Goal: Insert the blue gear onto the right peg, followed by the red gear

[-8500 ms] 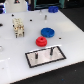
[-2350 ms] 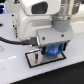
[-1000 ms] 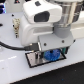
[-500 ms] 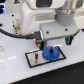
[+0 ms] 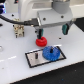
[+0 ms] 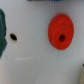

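Observation:
The blue gear point(image 5: 50, 53) lies flat on the right half of the black-framed grey plate point(image 5: 32, 59). The right peg sticks up through the gear's hub. The left peg point(image 5: 37, 56) stands bare. The red gear point(image 5: 41, 41) lies on the white table just behind the plate; it also shows in the wrist view point(image 6: 60, 34). My gripper point(image 5: 51, 31) hangs above the red gear, open and empty. One dark finger point(image 5: 39, 33) is just over the red gear, the other finger point(image 5: 64, 29) is toward the exterior view's right.
A small tan rack-like object point(image 5: 19, 31) stands behind the plate toward the exterior view's left. A dark teal shape point(image 6: 2, 32) sits at the edge of the wrist view, with a small black spot point(image 6: 13, 36) beside it.
The gripper was low over the blue gear on the plate. It has let go of it and risen, and the blue gear stays on the plate's right side.

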